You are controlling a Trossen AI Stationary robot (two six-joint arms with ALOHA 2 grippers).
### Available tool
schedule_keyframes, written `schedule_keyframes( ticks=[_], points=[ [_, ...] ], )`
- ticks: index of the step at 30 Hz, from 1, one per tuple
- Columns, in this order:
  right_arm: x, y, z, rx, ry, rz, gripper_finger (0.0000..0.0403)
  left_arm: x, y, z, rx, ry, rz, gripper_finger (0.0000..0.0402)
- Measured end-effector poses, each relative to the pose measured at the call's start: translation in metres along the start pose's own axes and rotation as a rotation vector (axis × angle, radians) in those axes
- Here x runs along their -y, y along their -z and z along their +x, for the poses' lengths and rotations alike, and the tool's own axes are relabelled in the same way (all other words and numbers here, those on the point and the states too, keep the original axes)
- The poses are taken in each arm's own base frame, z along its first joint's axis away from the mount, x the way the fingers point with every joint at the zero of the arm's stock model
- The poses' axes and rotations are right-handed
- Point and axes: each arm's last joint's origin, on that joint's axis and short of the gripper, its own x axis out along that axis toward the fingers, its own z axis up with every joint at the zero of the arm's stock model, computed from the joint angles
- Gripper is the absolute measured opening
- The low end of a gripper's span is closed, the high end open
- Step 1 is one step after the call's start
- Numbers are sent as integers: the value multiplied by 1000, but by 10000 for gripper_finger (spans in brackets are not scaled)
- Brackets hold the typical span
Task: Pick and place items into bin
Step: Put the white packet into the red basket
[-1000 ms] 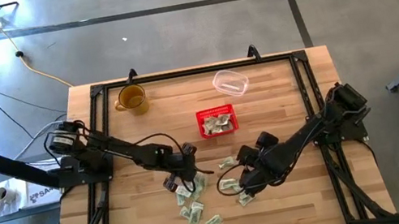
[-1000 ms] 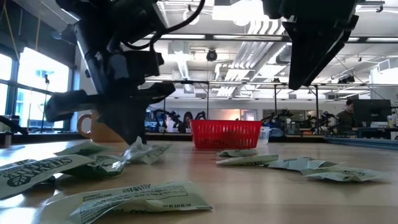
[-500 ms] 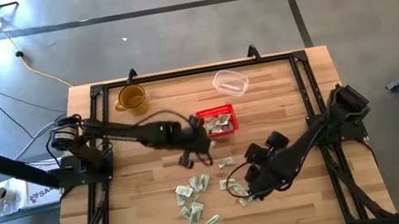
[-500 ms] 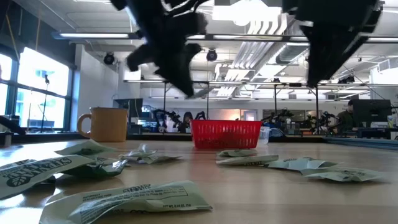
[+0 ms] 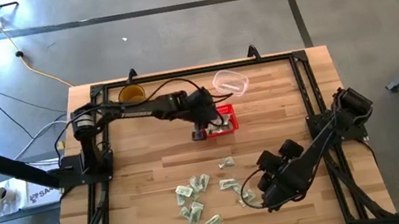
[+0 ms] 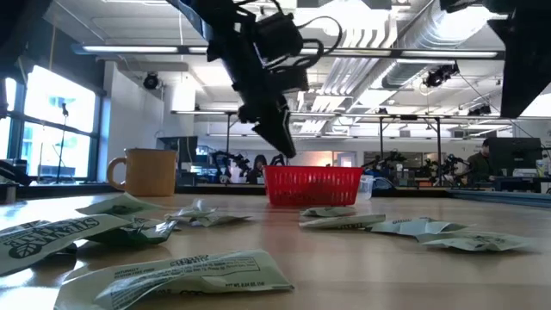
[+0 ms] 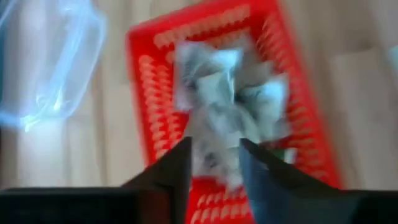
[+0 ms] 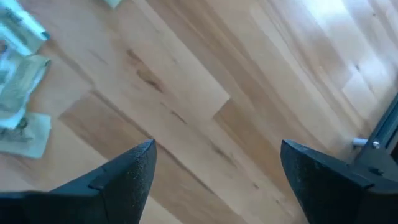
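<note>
The left gripper [image 5: 204, 128] hangs over the left end of the red basket [image 5: 224, 113], its tips pointing down at the rim. In the left wrist view its fingers [image 7: 177, 171] stand apart with a narrow gap, and a crumpled packet [image 7: 214, 134] lies loose between and beyond them on the pile inside the basket [image 7: 149, 81]. One second ago this gripper was low at the table, clamped on a packet among the scattered pile; half a second ago it was in the air near the basket's left corner; it is now above the basket and has parted its fingers.

The right gripper [image 5: 265, 192] is at the right edge of the loose packets [image 5: 195, 199] in the front half of the table [image 5: 282, 114]. Its fingers [image 8: 124, 177] are spread wide over bare wood, with nothing between them; several packets [image 8: 18, 93] lie off to one side. Since the earlier frames this arm has drawn back toward the front right of the table.

The remaining packets lie in two clusters, well apart from the basket. Behind the basket stand an amber mug [image 5: 130, 94] and a clear container [image 5: 231, 82].
</note>
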Motion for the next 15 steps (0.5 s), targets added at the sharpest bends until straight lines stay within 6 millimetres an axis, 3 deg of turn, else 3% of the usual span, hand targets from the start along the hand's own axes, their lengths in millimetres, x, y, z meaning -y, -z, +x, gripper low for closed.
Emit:
schedule_keyframes(
  ticks=[3, 7, 10, 15],
  points=[
    [-8, 4, -2, 15, -76, -7, 335, -1, -3, -5, -17, -39, -12, 217],
    [-29, 11, -6, 68, -252, -113, 335, 4, -5, -39, -42, 88, -120, 249],
    [-47, 19, 0, 109, -297, -261, 335, 14, -1, -63, -62, 208, -185, 250],
    [-69, 30, 24, 71, -283, -437, 334, 34, 6, -95, -87, 242, -165, 226]
  ],
)
